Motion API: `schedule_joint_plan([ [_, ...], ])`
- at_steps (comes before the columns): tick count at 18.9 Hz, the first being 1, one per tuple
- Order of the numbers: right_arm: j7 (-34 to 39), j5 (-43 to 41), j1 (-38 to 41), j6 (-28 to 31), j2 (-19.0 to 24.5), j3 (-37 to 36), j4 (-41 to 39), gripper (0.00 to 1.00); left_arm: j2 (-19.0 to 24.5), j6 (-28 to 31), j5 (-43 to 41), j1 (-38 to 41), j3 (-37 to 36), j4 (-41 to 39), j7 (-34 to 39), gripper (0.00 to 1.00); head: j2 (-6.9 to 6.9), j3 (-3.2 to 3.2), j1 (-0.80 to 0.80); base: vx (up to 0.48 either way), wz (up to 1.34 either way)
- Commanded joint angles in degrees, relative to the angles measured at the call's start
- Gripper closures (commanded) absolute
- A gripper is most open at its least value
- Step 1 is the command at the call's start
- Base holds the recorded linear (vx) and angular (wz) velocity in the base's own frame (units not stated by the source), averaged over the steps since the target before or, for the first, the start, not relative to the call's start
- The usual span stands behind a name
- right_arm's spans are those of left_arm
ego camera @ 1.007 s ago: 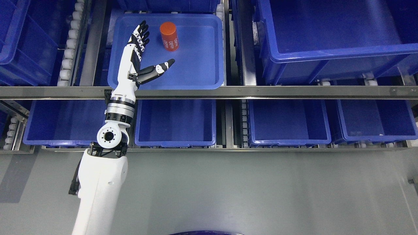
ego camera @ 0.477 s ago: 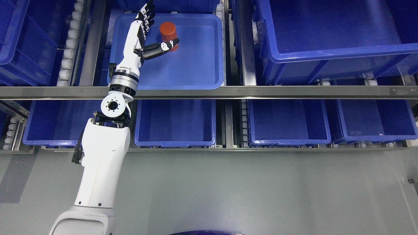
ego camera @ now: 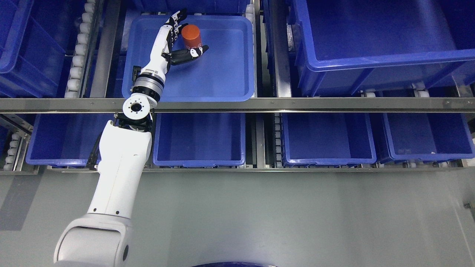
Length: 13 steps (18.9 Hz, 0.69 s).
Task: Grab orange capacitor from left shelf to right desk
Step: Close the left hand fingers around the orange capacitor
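Observation:
An orange cylindrical capacitor [ego camera: 191,35] stands in a shallow blue tray [ego camera: 222,74] on the upper shelf level, near the tray's far edge. My left hand [ego camera: 187,35] reaches into the tray from the lower left. Its fingers [ego camera: 176,22] rise along the capacitor's left side, still spread. The thumb [ego camera: 193,53] stretches across in front of the capacitor's base and hides its lower part. The hand cups the capacitor without closing on it. My right arm does not show.
A steel shelf rail [ego camera: 297,105] crosses the picture below the tray; my forearm passes over it. Deep blue bins [ego camera: 371,37] stand to the right and several more [ego camera: 200,141] on the lower level. Roller tracks [ego camera: 79,48] run left of the tray. Grey floor lies below.
My left arm has pushed further into the tray and to the right. The hand went from well left of the capacitor to bracketing it, thumb in front. The capacitor has stayed put.

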Motion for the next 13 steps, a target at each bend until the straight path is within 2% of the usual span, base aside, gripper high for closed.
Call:
schedule_joint_plan([
  [1,0.0,0.0,0.8,0.0,-1.0,-0.6,-1.9,0.00,1.0,-0.2,-0.4,-2.4,-0.5,9.4,-0.5,0.25,0.00,0.00,0.00,0.000,0.00],
  [8,0.0,0.0,0.8,0.0,-1.0,-0.6,-1.9,0.00,1.0,-4.4,-0.2,-2.1,1.5,9.8,-2.3,0.68,0.00,0.00,0.00,0.000,0.00],
  [10,0.0,0.0,0.8,0.0,-1.0,-0.6,-1.9,0.00,1.0,-6.4,-0.2,-1.9,2.9,9.9,-2.5,0.88,0.00,0.00,0.00,0.000,0.00],
  [12,0.0,0.0,0.8,0.0,-1.0,-0.6,-1.9,0.00,1.0,-8.5,-0.1,-1.7,3.6,10.5,-2.5,0.98,0.00,0.00,0.00,0.000,0.00],
  [13,0.0,0.0,0.8,0.0,-1.0,-0.6,-1.9,0.00,1.0,-9.3,-0.1,-1.4,3.7,10.5,-2.6,1.00,0.00,0.00,0.00,0.000,0.00],
])
